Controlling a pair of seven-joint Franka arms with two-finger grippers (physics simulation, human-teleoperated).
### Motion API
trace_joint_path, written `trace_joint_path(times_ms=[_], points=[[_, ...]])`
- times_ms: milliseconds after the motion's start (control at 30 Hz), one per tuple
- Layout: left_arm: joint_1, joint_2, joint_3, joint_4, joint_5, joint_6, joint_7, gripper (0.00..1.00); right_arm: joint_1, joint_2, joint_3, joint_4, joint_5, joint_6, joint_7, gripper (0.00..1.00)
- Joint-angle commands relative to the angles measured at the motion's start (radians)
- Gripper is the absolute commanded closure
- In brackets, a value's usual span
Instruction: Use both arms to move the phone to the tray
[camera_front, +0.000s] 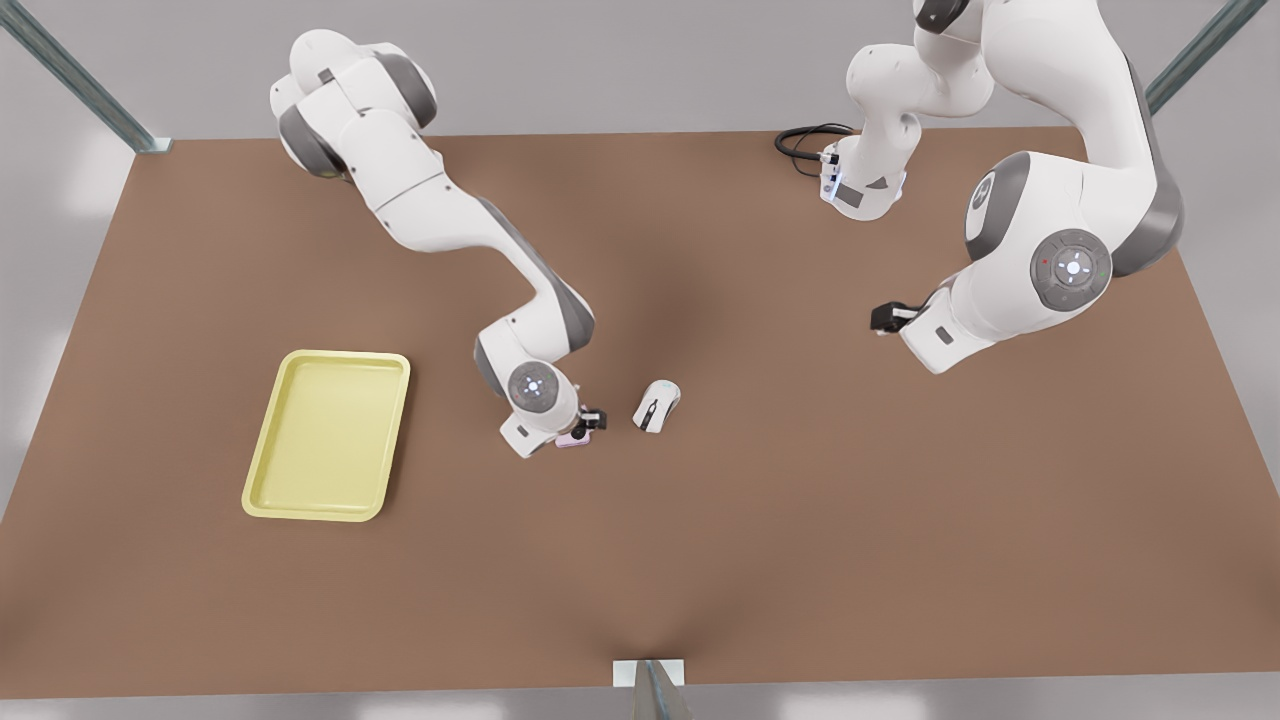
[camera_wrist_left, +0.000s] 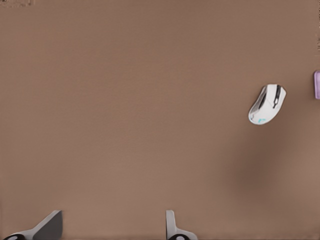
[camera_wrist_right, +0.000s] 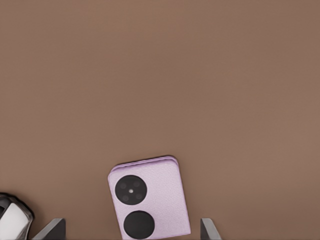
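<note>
the right end effector (camera_front: 585, 428) is seen spread wide over the phone (camera_wrist_right: 149, 198), flat on the bench (camera_front: 800, 520) beside a mouse (camera_front: 656, 405). judged light, stiff and slick, it is best pinched across its side edges. the left end effector (camera_front: 885, 318) is held spread and empty, well apart.

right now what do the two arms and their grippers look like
Both arms are glossy white with grey joint sections and round grey end caps bearing small lights. The right gripper and left gripper are black. A black cable loops beside the left arm's base.

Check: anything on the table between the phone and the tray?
Nothing lies on the table between the phone and the tray in the front view, though the right arm's wrist hangs over the phone end, right pincer open around it.
</note>
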Motion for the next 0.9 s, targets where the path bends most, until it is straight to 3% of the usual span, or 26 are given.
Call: trace_joint_path(times_ms=[0, 233, 867], points=[[0.0, -0.004, 0.0, 0.001, 0.0, -0.003, 0.126, 0.0, 0.002, 0.008, 0.009, 0.0, 0.001, 0.035, -0.003, 0.0], [-0.006, -0.018, 0.001, 0.005, 0.015, -0.015, 0.078, 0.0, -0.003, 0.019, 0.014, -0.06, -0.006, 0.052, -0.466, 0.0], [-0.006, -0.013, 0.011, 0.004, 0.012, -0.023, 0.061, 0.0, 0.0, 0.056, 0.011, -0.065, 0.002, 0.08, -0.537, 0.0]])
